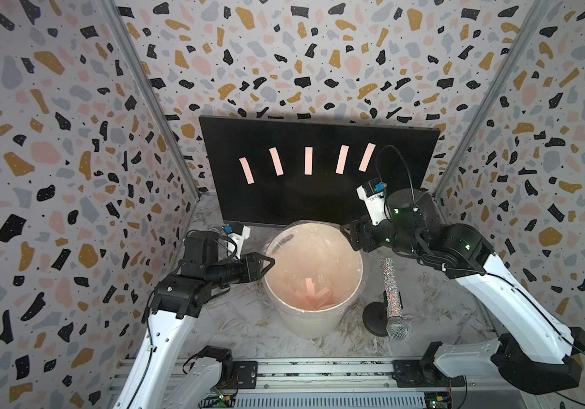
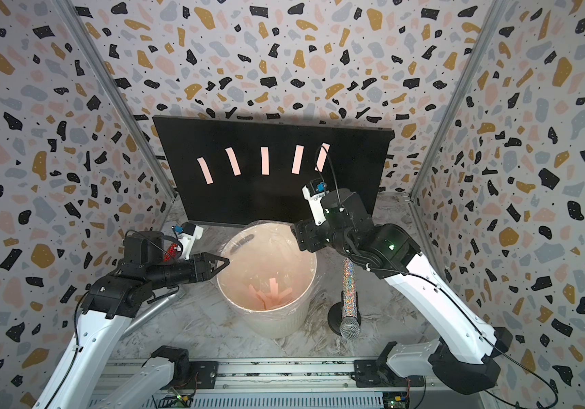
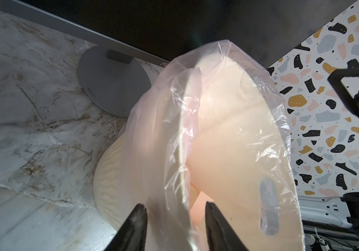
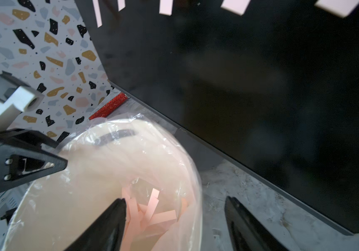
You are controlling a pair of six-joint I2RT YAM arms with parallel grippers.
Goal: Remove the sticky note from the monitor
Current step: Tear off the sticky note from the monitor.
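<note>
The monitor (image 1: pixel 319 202) stands just behind the lined bucket (image 1: pixel 305 324), with five pink sticky notes (image 1: pixel 308 160) in a row on its screen. The left gripper (image 3: pixel 175 207), jaws partly apart, straddles the bucket's left rim. The right gripper (image 4: pixel 175 198), jaws wide and empty, hovers over the bucket's right rim.

Nothing legible (logo (image 3: pixel 164 63) on the monitor (image 3: pixel 174 21) half hidden).
</note>
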